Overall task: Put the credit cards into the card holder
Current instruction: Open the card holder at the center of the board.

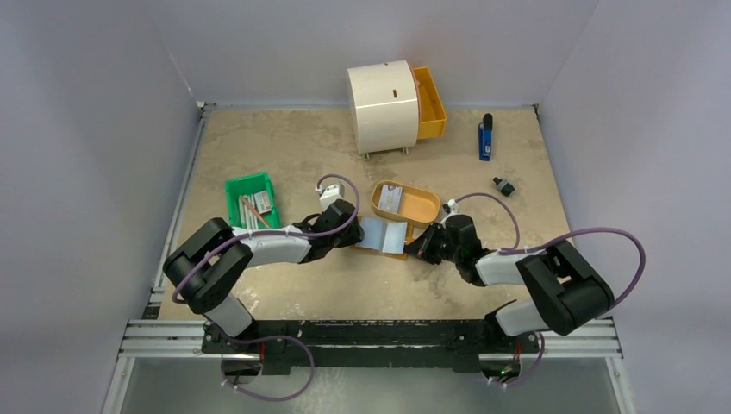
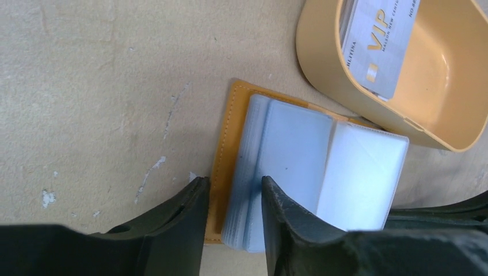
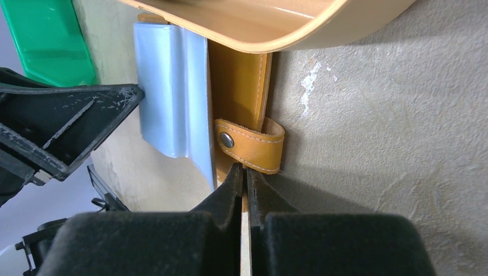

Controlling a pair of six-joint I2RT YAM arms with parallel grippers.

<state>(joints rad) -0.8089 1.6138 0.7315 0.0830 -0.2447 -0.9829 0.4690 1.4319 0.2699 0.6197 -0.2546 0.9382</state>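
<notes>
**Inspector:** Claws first; condition?

**Examiner:** Right claw point(image 3: 243, 169): jaws drawn together, pinching the thin stitched edge of the card holder point(image 3: 239, 75), just beside its strap point(image 3: 253, 149). Left claw point(image 2: 233, 184): jaws parted, straddling the holder's opposite edge; one black finger point(image 2: 184, 224) is on the table side of the cover, the other over the sleeves point(image 2: 299, 167); whether it presses down, I cannot tell.

**Inspector:** Make of the holder?

**Examiner:** Tan leather-like cover, pale stitching along the border; one looped strap with one round metal stud point(image 3: 227, 140). Inside is a stack of clear bluish plastic sleeves, glossy, round-cornered, lying open in two leaves; the number of sleeves is not countable. It lies on the table between the two claws.

**Inspector:** The credit cards?

**Examiner:** In the tray point(image 2: 322, 98), an oval tub of smooth tan plastic touching the holder's far corner. The credit cards point(image 2: 377, 52) rest against its wall; one silver-grey face shows, with a second edge behind it; no firmer count is possible.

**Inspector:** Writing?

**Examiner:** "VIP" in gold capitals, with a small gold square beside it; the finer print is cropped and not reliably legible.

**Inspector:** Surroundings?

**Examiner:** Table point(image 2: 86, 86): beige, rough, mottled. There is one green plastic bin point(image 1: 246, 179) beside the left arm; one white drum-shaped unit point(image 1: 384, 105) with an orange drawer point(image 1: 429, 103) at the far edge; one blue item point(image 1: 485, 138) and one small black item point(image 1: 503, 185) at far right, both too small to identify.
</notes>
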